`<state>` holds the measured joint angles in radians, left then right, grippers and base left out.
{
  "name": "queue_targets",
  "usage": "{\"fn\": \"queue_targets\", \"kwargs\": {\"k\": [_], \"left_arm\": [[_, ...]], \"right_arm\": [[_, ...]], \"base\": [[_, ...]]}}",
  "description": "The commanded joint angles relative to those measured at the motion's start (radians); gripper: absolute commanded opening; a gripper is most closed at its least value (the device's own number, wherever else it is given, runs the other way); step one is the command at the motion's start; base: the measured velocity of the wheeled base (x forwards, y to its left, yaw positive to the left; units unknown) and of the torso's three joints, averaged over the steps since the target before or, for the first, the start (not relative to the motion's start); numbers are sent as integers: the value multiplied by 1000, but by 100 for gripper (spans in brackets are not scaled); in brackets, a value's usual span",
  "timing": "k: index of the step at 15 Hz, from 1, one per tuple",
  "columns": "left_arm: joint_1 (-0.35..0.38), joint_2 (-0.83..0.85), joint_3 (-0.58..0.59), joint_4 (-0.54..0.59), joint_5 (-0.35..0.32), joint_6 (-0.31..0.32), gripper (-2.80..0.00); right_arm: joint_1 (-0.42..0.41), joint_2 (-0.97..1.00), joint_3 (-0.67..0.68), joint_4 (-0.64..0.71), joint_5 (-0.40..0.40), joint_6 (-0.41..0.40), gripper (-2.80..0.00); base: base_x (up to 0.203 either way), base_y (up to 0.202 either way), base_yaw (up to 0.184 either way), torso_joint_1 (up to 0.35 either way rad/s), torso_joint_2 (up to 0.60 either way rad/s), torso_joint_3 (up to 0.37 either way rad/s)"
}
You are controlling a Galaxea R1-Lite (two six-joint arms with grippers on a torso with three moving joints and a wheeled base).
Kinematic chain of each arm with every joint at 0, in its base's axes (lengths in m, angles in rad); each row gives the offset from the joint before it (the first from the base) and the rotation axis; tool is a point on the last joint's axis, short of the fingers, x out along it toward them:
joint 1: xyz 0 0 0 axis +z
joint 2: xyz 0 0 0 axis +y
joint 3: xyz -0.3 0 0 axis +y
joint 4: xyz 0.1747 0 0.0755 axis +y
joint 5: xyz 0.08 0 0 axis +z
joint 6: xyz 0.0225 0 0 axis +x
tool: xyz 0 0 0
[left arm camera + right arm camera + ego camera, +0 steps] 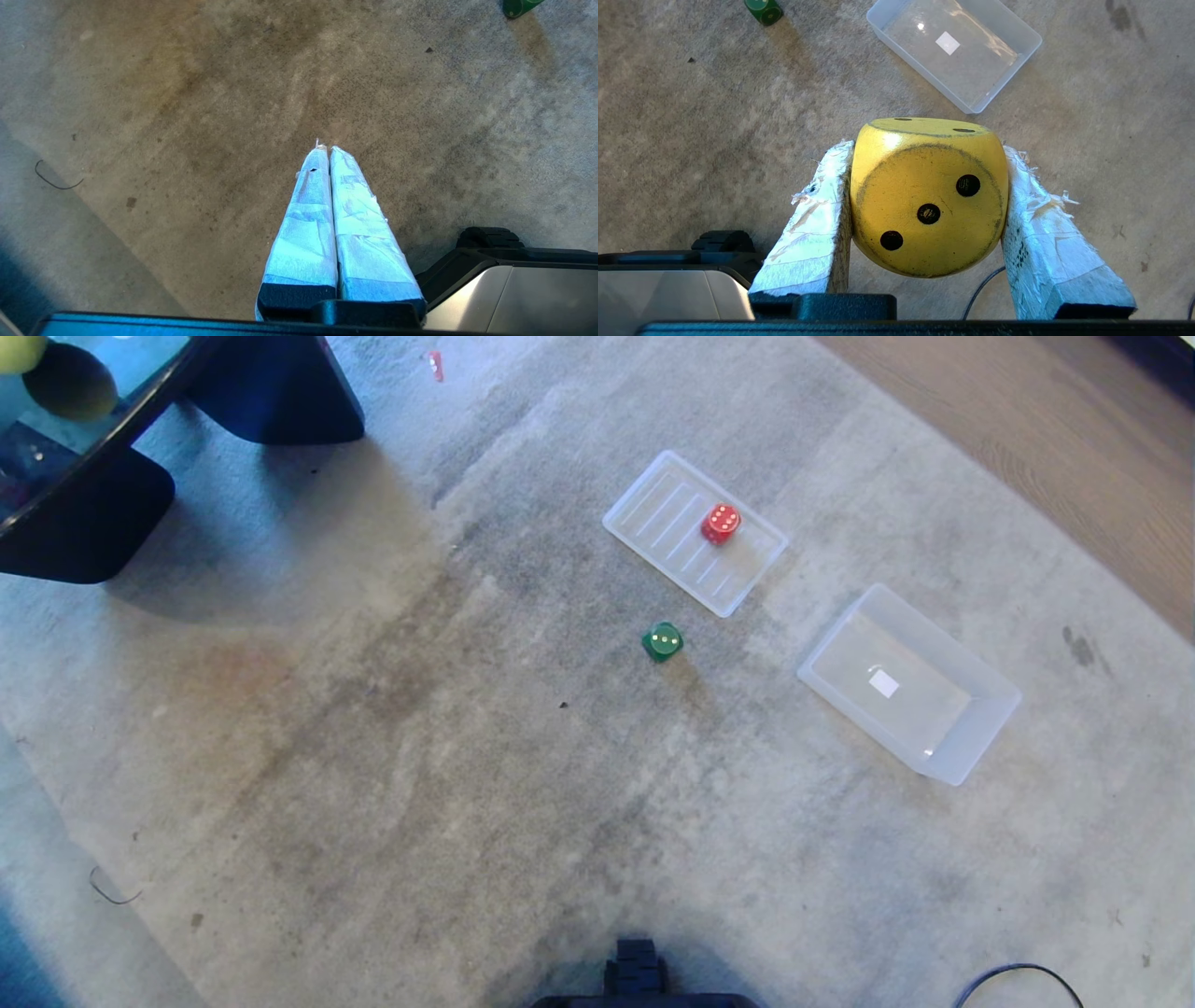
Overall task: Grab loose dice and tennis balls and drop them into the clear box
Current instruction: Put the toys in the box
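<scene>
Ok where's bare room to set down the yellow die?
The clear box holds nothing; its whole floor is free. Wide bare carpet lies left of the green die, towards the dark furniture. The ribbed tray is free beside the red die. It is tightest between tray, green die and box.

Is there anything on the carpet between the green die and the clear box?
No, only bare carpet between the green die and the clear box, seen in the head view.
</scene>
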<state>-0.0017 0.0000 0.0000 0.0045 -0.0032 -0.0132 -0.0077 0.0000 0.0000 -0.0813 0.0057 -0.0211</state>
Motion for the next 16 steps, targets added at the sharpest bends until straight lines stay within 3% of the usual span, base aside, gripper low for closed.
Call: {"fn": "queue_targets", "kwargs": {"k": [1,16], "left_arm": [[0,0,0,0,0,-1,-280],[0,0,0,0,8,-18,-280]], "right_arm": [[0,0,32,-2,0,0,-280],[0,0,32,-2,0,0,-280]], "base": [[0,0,0,0,0,0],[0,0,0,0,0,0]]}}
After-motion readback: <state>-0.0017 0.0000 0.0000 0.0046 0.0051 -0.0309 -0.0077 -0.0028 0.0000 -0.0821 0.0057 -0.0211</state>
